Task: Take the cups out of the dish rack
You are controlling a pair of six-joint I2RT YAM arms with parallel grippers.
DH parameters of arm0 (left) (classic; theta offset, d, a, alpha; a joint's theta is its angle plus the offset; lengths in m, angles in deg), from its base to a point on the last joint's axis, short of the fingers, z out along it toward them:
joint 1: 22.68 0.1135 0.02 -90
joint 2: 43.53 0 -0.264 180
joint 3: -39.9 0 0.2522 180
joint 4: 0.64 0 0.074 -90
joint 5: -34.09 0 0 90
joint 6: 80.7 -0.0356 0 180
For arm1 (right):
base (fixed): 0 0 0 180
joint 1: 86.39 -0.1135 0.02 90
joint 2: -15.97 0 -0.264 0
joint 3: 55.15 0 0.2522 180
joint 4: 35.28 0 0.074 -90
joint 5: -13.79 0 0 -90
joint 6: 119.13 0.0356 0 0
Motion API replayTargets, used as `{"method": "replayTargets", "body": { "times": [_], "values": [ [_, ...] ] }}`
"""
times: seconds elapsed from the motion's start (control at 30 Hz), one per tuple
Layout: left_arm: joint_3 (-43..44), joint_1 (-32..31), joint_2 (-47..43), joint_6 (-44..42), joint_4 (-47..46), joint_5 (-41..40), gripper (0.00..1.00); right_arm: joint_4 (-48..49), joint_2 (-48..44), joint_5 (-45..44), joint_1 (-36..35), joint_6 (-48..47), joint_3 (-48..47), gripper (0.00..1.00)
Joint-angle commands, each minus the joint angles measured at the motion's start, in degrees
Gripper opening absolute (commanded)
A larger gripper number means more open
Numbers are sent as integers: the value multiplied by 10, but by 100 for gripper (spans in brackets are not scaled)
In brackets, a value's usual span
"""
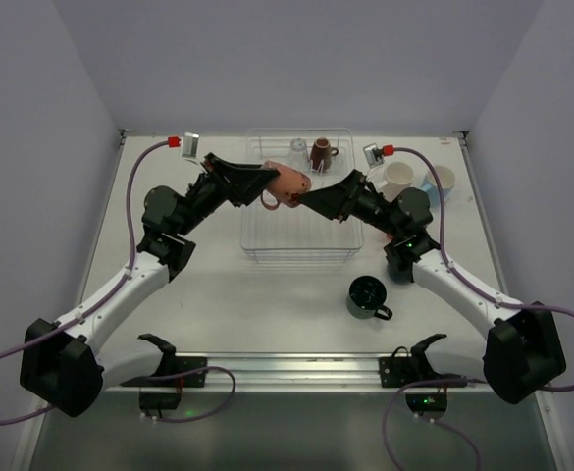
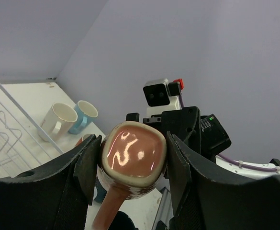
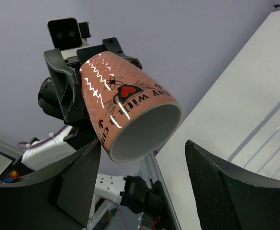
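Observation:
My left gripper (image 1: pixel 279 182) is shut on a salmon pink cup (image 1: pixel 290 184) and holds it on its side above the white wire dish rack (image 1: pixel 296 257). In the left wrist view both fingers (image 2: pixel 89 165) press the cup's base (image 2: pixel 134 155), handle pointing down. My right gripper (image 1: pixel 309 199) is open at the cup's mouth; in the right wrist view the cup (image 3: pixel 125 103) hangs just beyond my spread jaws (image 3: pixel 142 143), untouched. A clear glass (image 1: pixel 298 152) and a dark brown cup (image 1: pixel 323 153) stand at the rack's far end.
A dark green cup (image 1: pixel 368 296) stands on the table right of the rack's near corner. A cream cup (image 1: pixel 399 178) and a light blue cup (image 1: pixel 440 182) stand at the far right, also in the left wrist view (image 2: pixel 58 120) (image 2: pixel 84 114).

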Motion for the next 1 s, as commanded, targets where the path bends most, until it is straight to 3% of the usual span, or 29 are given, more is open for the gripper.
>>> {"method": "replayTargets", "body": {
  "times": [0.0,0.3,0.37,0.4,0.43,0.47,0.5,0.53,0.6,0.63,0.7,0.73,0.83,0.97],
  "values": [
    [-16,-12,-20,24,-77,-13,5,61,10,16,-20,6,-36,72],
    [-53,-26,-15,41,-116,-19,5,83,32,10,-38,8,-53,58],
    [-57,-31,-17,37,-115,-20,7,96,39,7,-39,13,-57,43],
    [-61,-32,-21,36,-115,-21,11,104,43,7,-39,18,-55,18],
    [-64,-32,-24,34,-111,-23,25,113,43,5,-40,20,-52,8],
    [-64,-32,-30,28,-102,-27,33,111,42,-1,-40,19,-46,2],
    [-62,-32,-36,6,-64,-44,44,103,36,0,-40,11,-45,0],
    [-53,-32,-52,-11,-39,-54,65,51,31,0,-41,2,-45,0],
    [-27,-32,-70,-76,79,-104,77,-44,14,-6,-41,-62,-57,0],
    [4,-32,-75,-100,124,-130,84,-159,-7,-13,-45,-93,-64,0],
    [31,-32,-82,-149,229,-195,89,-284,-28,-38,-49,-191,-92,0],
    [46,-32,-83,-161,251,-211,90,-387,-48,-49,-56,-223,-98,0],
    [49,-32,-86,-191,299,-232,91,-569,-82,-123,-84,-329,-116,0],
    [44,-32,-90,-212,358,-238,92,-716,-130,-196,-131,-398,-129,0]
  ]
}}
